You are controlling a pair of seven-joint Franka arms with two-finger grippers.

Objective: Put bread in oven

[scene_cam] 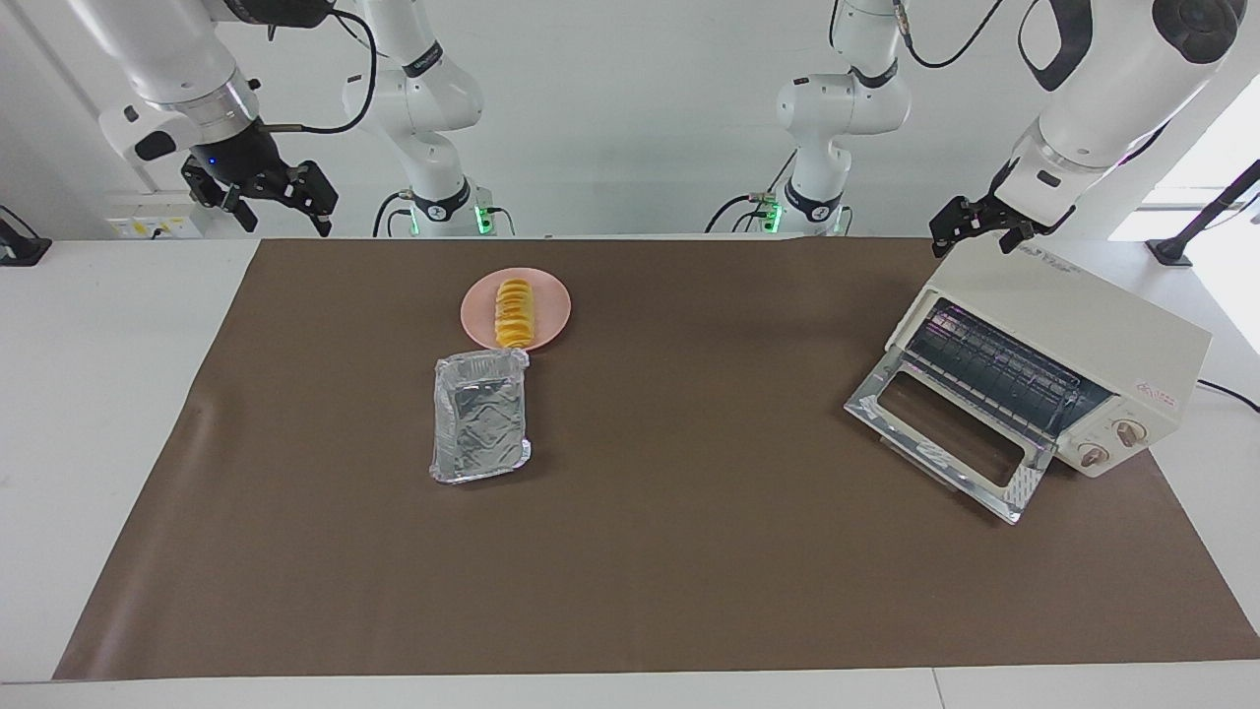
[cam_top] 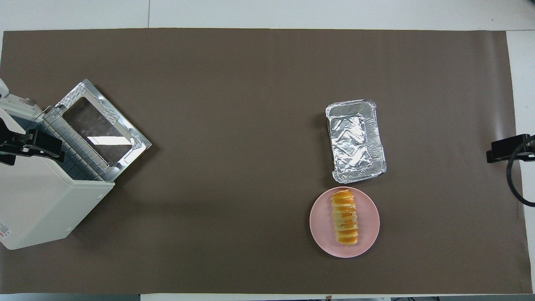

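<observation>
The bread, a ridged golden roll, lies on a pink plate toward the right arm's end of the table. The cream-white oven stands at the left arm's end. Its glass door is folded down and the wire rack shows inside. My left gripper hangs open over the oven's top, holding nothing. My right gripper waits open and empty, raised over the mat's edge at its own end.
A silver foil tray lies empty just beside the plate, farther from the robots. A brown mat covers the table, with white tabletop around it.
</observation>
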